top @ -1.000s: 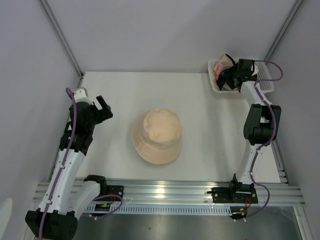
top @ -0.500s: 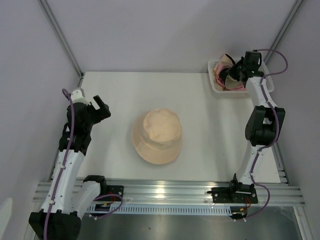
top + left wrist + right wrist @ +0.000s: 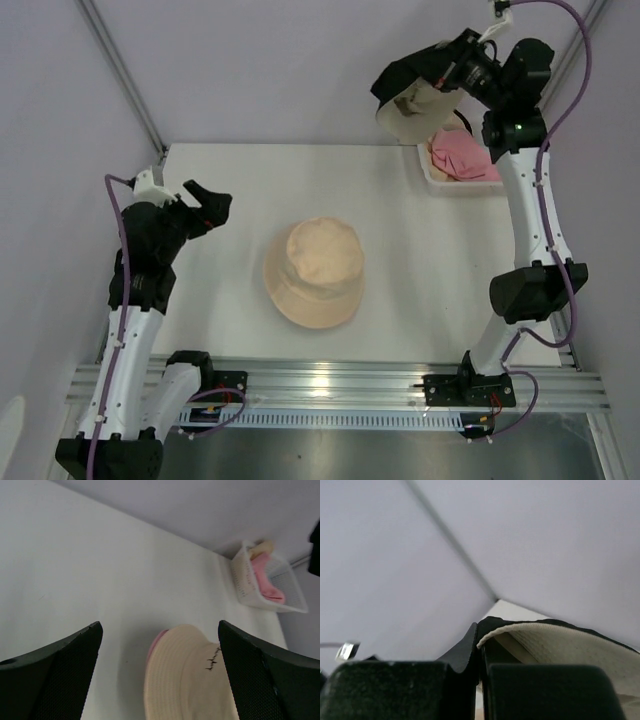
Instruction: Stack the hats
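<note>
Black and cream hat fabric (image 3: 412,102) is held pinched in the right gripper (image 3: 450,78), above the basket (image 3: 426,168). The left gripper (image 3: 208,200) is spread wide, well left of the basket.

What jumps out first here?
The right gripper, high at the far right, is shut on a cream-and-black hat hanging near the white basket, where a pink hat lies. A peach hat sits crown-up mid-table, the left gripper open off to its left.

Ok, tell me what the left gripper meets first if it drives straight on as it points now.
The left gripper would probably meet the peach hat, ahead between its open jaws; depth is unclear, so maybe the table first.
</note>
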You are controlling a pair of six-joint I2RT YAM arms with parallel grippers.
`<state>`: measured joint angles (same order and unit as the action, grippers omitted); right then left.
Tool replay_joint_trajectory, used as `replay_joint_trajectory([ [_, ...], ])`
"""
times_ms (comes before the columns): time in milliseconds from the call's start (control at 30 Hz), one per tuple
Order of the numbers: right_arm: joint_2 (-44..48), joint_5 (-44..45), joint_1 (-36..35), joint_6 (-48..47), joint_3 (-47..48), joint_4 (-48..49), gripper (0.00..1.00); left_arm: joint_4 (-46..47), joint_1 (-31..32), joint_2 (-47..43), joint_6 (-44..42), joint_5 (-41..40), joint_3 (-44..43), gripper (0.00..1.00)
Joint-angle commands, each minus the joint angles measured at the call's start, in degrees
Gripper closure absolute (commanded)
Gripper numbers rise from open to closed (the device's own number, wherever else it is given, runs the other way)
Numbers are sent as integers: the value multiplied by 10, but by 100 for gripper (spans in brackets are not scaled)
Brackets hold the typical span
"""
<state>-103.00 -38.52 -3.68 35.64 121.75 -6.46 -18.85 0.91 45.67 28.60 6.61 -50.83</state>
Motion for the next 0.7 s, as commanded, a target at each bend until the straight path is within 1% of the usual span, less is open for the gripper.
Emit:
replay_joint_trajectory([
  [0, 3, -103, -66, 27, 15, 51, 100, 70, -5, -5, 72, 99, -50, 1],
  [67, -4, -125, -93, 28, 30, 53, 100, 79, -4, -1, 79, 125, -62, 0],
  [133, -16, -143, -133, 48, 39, 58, 100, 95, -2, 5, 75, 174, -66, 1],
  [167, -18, -152, -145, 59, 40, 86, 100, 101, -3, 6, 73, 192, -67, 1],
  [200, -23, -161, -169, 83, 39, 96, 100, 122, -3, 8, 53, 216, -67, 1],
  [233, -31, -166, -181, 88, 40, 102, 100, 131, -2, 13, 42, 260, -67, 0],
  [267, -34, -169, -192, 92, 42, 108, 100, 134, -2, 14, 29, 271, -68, 0],
  [300, -37, -170, -215, 89, 45, 102, 100, 133, -2, 14, -5, 279, -68, 0],
  [367, -44, -173, -236, 82, 52, 87, 100, 123, -2, 16, -46, 283, -68, 1],
  [400, -45, -175, -245, 80, 54, 80, 100, 115, -2, 14, -93, 282, -64, 1],
  [433, -46, -179, -262, 78, 56, 74, 100, 115, -3, 10, -114, 289, -60, 0],
  [467, -48, -186, -274, 78, 56, 73, 100, 122, -2, 7, -154, 297, -48, 0],
  [500, -48, -188, -274, 78, 56, 72, 100, 122, -2, 2, -172, 307, -41, 0],
  [533, -49, -190, -285, 79, 56, 72, 100, 143, -3, -8, -185, 328, -33, 0],
  [633, -52, -194, -297, 81, 58, 72, 100, 174, -3, -19, -222, 350, -2, 1],
  [667, -53, -197, -304, 88, 57, 76, 100, 185, -3, -17, -227, 355, -2, 4],
])
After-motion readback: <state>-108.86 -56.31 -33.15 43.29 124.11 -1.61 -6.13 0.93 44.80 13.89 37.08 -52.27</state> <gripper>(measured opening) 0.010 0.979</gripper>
